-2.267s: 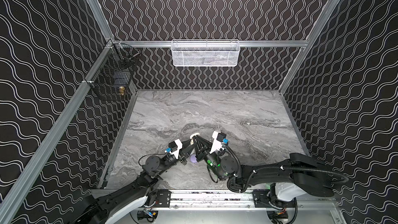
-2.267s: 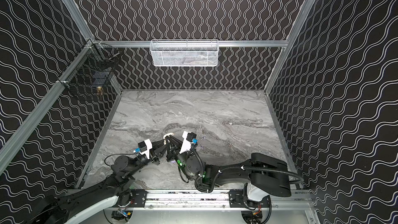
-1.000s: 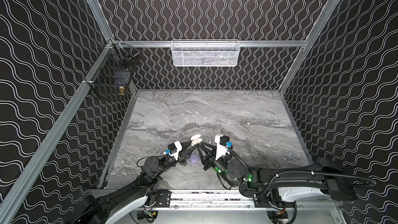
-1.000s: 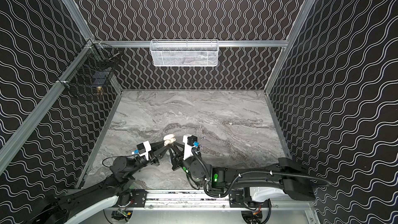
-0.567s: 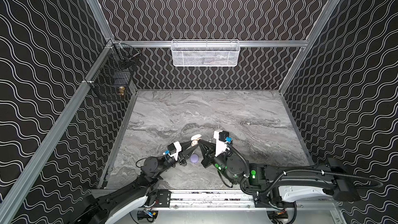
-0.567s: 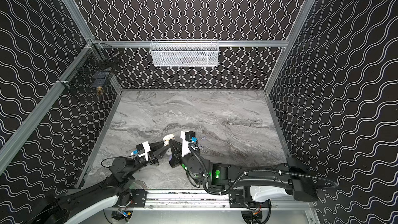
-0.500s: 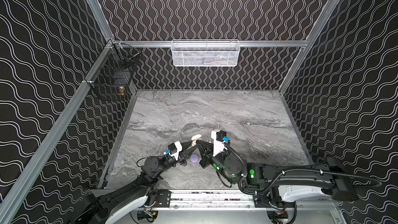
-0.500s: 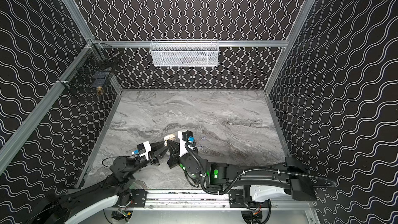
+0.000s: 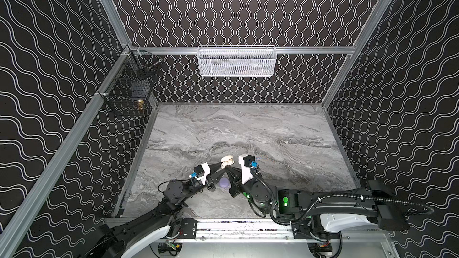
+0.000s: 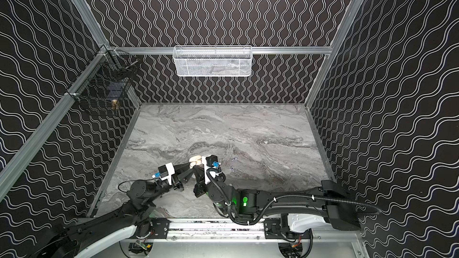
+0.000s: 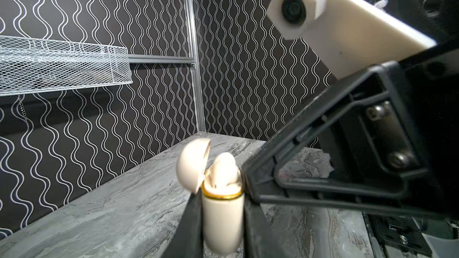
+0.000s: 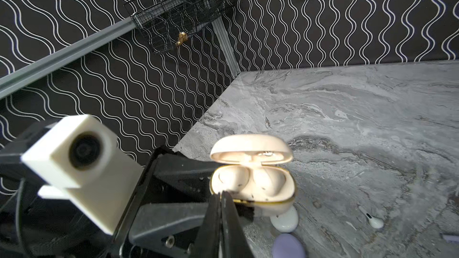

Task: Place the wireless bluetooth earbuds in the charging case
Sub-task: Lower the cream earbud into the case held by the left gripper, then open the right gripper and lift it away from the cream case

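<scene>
Left gripper (image 11: 221, 197) was clenched on the cream charging case (image 11: 222, 222), one finger on either side of its body, holding it upright above the desk (image 9: 248, 130). In both top views the pair sat in the lower middle of the frame. The lid (image 12: 250, 145) stood open, and from the left wrist camera I could see a cream earbud (image 11: 224, 167) standing in the case, its head poking above the gold rim. Right gripper (image 12: 221, 196) was shut tight with nothing between its fingertips, which were pressed together right at the near rim of the open case. I could not tell whether they touched it. Below the held case, a white case (image 12: 284, 222) lay on the desk, with a lavender case (image 12: 288, 246) just beside it; in a top view the lavender case (image 9: 224, 182) showed between the two arms. One white earbud (image 12: 373, 220) lay loose on the desk, apart from the cases.
</scene>
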Controlling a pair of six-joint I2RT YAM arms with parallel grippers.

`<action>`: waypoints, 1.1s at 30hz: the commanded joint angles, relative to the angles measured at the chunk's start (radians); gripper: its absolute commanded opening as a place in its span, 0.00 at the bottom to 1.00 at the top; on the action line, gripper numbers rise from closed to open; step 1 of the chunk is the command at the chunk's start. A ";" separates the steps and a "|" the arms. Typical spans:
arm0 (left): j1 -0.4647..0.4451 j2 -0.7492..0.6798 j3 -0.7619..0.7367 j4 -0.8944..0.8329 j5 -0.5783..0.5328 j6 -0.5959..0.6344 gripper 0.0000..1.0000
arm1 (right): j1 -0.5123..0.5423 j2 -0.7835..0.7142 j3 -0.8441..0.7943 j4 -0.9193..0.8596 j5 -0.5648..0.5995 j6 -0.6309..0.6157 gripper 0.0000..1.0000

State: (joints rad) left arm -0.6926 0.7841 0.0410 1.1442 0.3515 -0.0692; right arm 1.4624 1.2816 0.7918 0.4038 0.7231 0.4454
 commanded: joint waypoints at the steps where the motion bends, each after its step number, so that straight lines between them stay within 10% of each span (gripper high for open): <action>1: 0.001 -0.003 0.005 0.065 0.008 0.012 0.00 | 0.000 -0.021 0.001 0.029 -0.017 -0.030 0.07; 14: 0.001 0.024 0.010 0.072 0.023 0.017 0.00 | -0.059 -0.158 0.095 -0.197 0.021 -0.034 0.21; 21: 0.000 0.023 0.026 0.021 0.037 0.033 0.00 | -0.386 -0.020 0.344 -0.567 -0.378 0.086 0.27; 33: 0.001 0.042 0.042 0.005 0.047 0.030 0.00 | -0.413 0.225 0.556 -0.761 -0.614 0.031 0.41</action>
State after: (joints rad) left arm -0.6930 0.8215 0.0727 1.1316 0.3969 -0.0486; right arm 1.0489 1.4918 1.3300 -0.2947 0.1928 0.4847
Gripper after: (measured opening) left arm 0.211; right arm 0.417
